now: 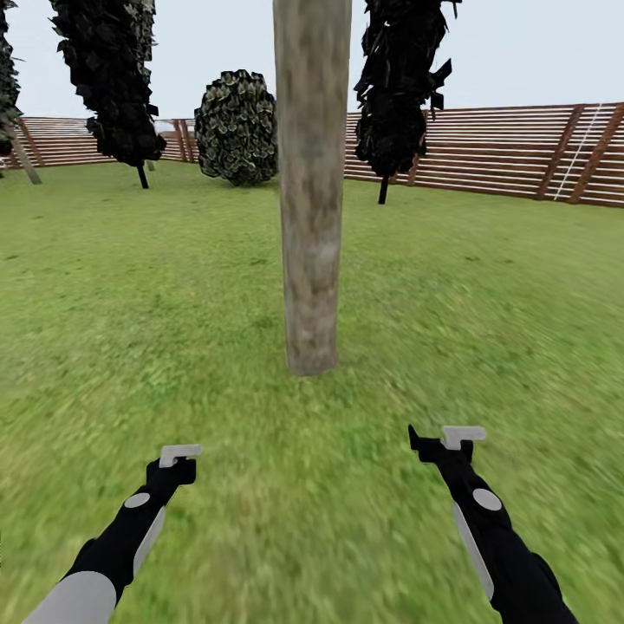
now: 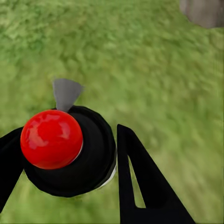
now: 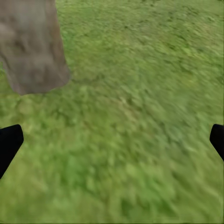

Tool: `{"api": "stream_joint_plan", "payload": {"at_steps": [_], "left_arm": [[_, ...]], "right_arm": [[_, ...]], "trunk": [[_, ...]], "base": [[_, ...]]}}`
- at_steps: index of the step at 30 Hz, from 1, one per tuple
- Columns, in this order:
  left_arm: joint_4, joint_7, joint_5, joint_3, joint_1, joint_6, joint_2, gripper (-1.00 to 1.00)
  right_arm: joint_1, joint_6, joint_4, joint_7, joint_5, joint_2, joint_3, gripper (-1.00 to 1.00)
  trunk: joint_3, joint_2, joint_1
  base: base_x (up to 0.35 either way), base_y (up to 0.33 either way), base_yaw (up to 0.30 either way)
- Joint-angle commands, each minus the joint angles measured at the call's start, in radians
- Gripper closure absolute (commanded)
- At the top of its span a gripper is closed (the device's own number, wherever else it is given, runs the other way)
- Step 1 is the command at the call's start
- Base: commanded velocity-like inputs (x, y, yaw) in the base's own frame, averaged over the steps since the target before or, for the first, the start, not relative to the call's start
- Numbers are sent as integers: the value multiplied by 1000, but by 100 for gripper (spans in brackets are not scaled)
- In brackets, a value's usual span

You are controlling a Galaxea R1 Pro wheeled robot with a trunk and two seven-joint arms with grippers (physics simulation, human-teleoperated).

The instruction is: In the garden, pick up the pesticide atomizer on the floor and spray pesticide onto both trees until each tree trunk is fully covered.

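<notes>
A thick mottled grey-brown tree trunk rises from the grass floor straight ahead; its base also shows in the right wrist view and the left wrist view. Far left by the fence stands another leaning grey-brown trunk. My left gripper is shut on the pesticide atomizer, a dark round bottle with a red ball on it and a grey nozzle aimed forward. My right gripper is open over bare grass, right of the trunk's base.
A brown slat fence rings the lawn at the back. Two thin-stemmed black-leaved cone trees and a round dark bush stand before it. Open grass lies on both sides of the near trunk.
</notes>
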Motion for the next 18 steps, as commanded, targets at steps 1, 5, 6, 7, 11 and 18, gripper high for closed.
{"api": "stream_joint_plan", "payload": {"at_steps": [1,5,6,7,11,18], "left_arm": [[0,0,0,0,0,0,0,100],[0,0,1,0,1,0,0,100],[0,0,1,0,1,0,0,100],[0,0,1,0,1,0,0,100],[0,0,0,0,3,0,0,100],[0,0,0,0,3,0,0,100]], "right_arm": [[0,0,0,-1,0,0,0,-100],[0,0,1,0,0,0,1,-100],[0,0,1,0,0,0,1,-100],[0,0,2,0,0,0,1,-100],[0,0,3,-1,0,0,1,-100],[0,0,3,0,0,0,1,-100]], "trunk": [[0,0,0],[0,0,0],[0,0,0],[0,0,0],[0,0,0],[0,0,0]], "base": [[339,2,107],[339,1,39],[339,0,9],[339,0,5],[339,0,2],[339,0,0]]}}
